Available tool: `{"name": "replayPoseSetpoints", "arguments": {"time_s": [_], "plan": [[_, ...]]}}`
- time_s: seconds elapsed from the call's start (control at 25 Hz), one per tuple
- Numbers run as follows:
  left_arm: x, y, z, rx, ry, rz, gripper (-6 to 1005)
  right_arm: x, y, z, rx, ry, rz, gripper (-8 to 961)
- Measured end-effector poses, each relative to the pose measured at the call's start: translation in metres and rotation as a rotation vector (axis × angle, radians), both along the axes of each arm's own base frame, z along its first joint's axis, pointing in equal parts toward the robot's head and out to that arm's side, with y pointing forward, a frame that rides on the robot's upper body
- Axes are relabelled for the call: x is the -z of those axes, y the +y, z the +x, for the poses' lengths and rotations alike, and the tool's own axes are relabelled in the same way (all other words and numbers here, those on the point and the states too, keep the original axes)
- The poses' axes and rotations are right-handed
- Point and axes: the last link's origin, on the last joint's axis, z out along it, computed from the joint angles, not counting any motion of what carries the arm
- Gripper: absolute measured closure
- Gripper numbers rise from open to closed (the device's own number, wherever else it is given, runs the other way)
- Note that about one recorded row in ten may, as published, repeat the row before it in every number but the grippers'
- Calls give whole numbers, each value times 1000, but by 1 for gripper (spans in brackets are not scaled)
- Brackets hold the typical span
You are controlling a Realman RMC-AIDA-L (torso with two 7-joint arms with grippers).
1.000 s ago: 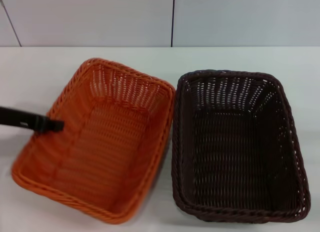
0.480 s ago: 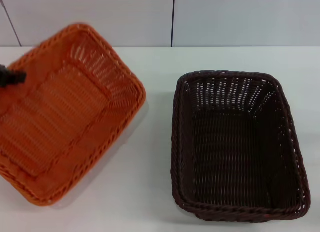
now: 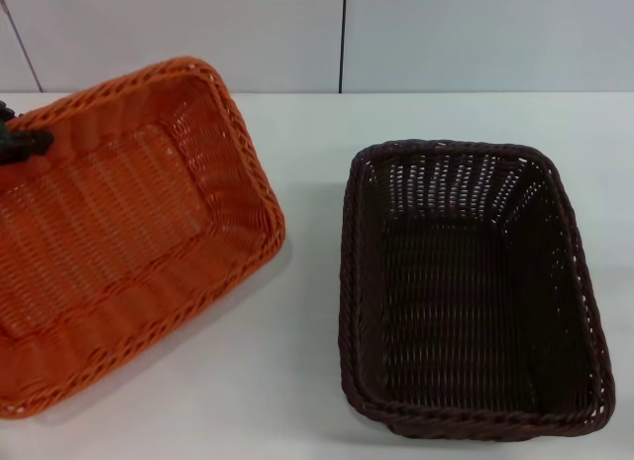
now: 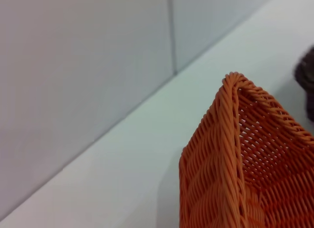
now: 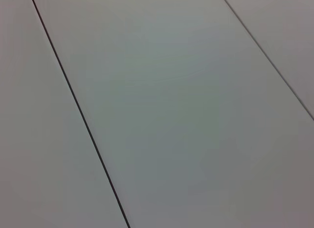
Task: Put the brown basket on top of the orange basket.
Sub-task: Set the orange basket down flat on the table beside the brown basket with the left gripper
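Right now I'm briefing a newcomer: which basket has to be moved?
At the white table, two woven baskets are apart. Take the brown basket on the robot's right, flat on the tabletop. Unlike the orange basket, tilted at the left gripper, it is dark.

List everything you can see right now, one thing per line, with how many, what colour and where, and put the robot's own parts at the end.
orange basket: one, bright orange, on the robot's left, tilted and lifted, running off the head view's left edge.
brown basket: one, dark brown, on the robot's right, flat on the table, apart from the orange basket.
table: one, white, under both baskets.
wall: pale grey panels with dark seams, behind the table.
left gripper: one, black, at the orange basket's left rim, mostly out of frame.
right gripper: not in view.
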Motion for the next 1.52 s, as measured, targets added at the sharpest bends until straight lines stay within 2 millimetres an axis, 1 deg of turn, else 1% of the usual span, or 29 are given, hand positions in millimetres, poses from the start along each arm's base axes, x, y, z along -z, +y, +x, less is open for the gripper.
{"name": "replayPoseSetpoints", "arguments": {"time_s": [0.2,0.24,0.32,0.44,0.52,0.56,0.64,0.76,0.84,0.92,1.0,1.04,1.08,1.2,1.24,1.28,1.44,1.52], "plan": [[-1,-4,4,11,20,-68,831,0,-1,1,7,-4,-1,447],[3,-8,8,21,23,-125,831,0,-1,2,8,-5,-1,446],[8,-10,12,29,22,-164,831,0,-1,2,8,-6,-1,446],[23,-9,13,22,14,-223,831,0,-2,2,9,-6,-2,446],[36,-5,12,5,16,-263,831,0,-2,2,11,-6,-2,446],[47,-3,11,-11,18,-299,831,0,-3,3,11,-7,-1,446],[57,-1,11,-17,22,-323,831,0,-5,3,13,-8,1,446],[77,5,15,-11,22,-365,831,-1,-7,5,20,-6,6,446],[94,13,24,13,14,-384,830,-1,-9,6,26,-4,9,446],[97,15,26,21,16,-380,830,-1,-9,7,28,-4,9,447],[103,21,35,52,17,-367,830,-1,-10,7,29,-3,9,447],[108,26,44,81,13,-364,830,-1,-10,7,32,-3,10,447],[108,26,44,81,13,-364,830,-1,-11,8,34,-2,10,447],[117,34,53,102,1,-364,830,-1,-11,9,39,1,11,447],[122,37,56,102,-7,-368,830,-2,-12,10,46,3,18,447],[122,37,56,102,-7,-368,830,-2,-12,10,46,3,18,447],[134,46,62,108,-24,-364,831,-4,-15,14,61,6,29,447],[135,47,63,111,-27,-361,832,-4,-16,14,63,6,31,447]]}}
